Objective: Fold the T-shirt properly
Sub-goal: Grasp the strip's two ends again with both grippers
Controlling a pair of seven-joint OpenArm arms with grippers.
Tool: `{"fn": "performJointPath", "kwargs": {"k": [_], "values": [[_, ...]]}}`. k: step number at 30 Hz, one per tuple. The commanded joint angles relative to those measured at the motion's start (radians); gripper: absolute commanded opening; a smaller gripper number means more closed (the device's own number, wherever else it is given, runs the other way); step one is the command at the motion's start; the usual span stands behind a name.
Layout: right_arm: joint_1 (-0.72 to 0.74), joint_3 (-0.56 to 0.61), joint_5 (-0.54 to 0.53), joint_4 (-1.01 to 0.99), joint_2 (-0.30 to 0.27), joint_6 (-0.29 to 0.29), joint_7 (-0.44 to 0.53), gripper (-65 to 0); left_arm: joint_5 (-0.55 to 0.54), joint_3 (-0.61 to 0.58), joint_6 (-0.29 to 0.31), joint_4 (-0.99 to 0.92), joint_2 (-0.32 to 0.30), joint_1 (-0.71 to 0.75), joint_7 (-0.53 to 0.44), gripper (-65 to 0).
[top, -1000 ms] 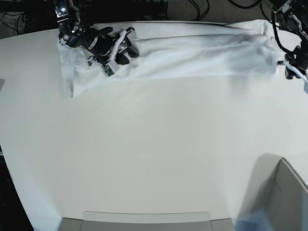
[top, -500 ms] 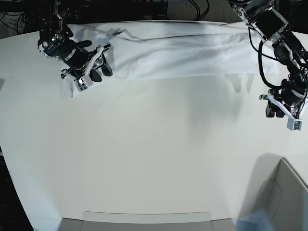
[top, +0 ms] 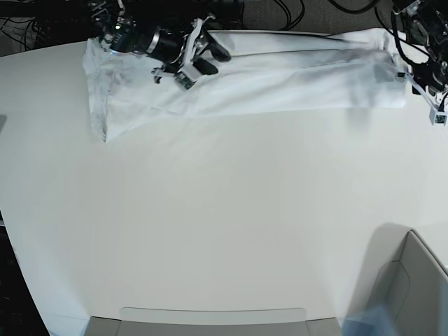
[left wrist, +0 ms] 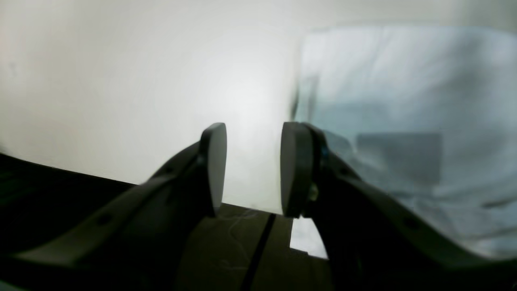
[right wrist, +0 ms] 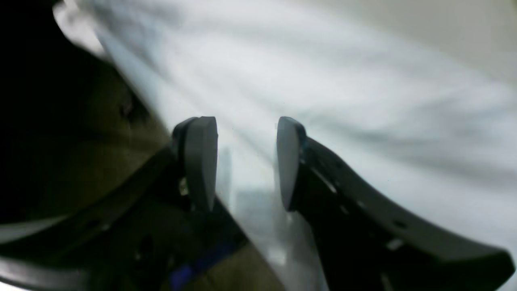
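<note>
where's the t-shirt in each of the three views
Base: the T-shirt lies as a long folded band along the table's far edge.
Left wrist: it fills the right side, beside the open left gripper.
Right wrist: it spreads across the middle and right, behind the open right gripper.
Shared landmark: the pale tabletop.

place: robotics lab | evidence: 2 arms, bare white table [top: 210, 224], cables [top: 287, 10]

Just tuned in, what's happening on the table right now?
A white T-shirt lies folded into a long band along the far edge of the table. The right gripper hovers over one end, jaws open and empty. The left gripper sits beside the other end, also open, holding nothing.
</note>
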State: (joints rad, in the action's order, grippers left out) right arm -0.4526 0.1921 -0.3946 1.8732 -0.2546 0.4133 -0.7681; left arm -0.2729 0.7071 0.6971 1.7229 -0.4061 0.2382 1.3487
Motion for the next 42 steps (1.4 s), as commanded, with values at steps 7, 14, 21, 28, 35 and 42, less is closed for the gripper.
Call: {"fn": "performJointPath", "kwargs": {"k": [7,14,21,28,35,42], "values": [[0.067,0.037,0.153,-0.185,0.015,-0.164,0.034,-40.2,-0.102,0.076,0.001,-0.140,-0.035,0.019,-0.012,-42.5],[0.096,-0.142,0.115,-0.175,0.010,-0.185,-0.008,-40.3,-0.113,0.076,0.001,-0.156,-0.032,-0.030,-0.012,-42.5],[0.065,-0.191,0.115,-0.105,-0.044,-0.185,-0.009,-40.3,-0.179,0.076,0.001,-0.149,-0.034,-0.038,0.001,-42.4],[0.058,-0.201,0.115,-0.080,-0.038,-0.185,-0.009,-40.3,-0.529,0.012,0.001,-0.153,-0.034,-0.013,0.044,-42.1],[0.058,-0.199,0.115,-0.079,-0.036,-0.185,-0.009,-40.3,-0.661,-0.080,0.001,-0.274,-0.030,0.014,-0.007,-42.1],[0.058,-0.204,0.115,-0.079,-0.044,-0.185,-0.009,-40.3,-0.665,-0.120,0.001,-0.389,-0.030,0.013,-0.038,-42.1]]}}
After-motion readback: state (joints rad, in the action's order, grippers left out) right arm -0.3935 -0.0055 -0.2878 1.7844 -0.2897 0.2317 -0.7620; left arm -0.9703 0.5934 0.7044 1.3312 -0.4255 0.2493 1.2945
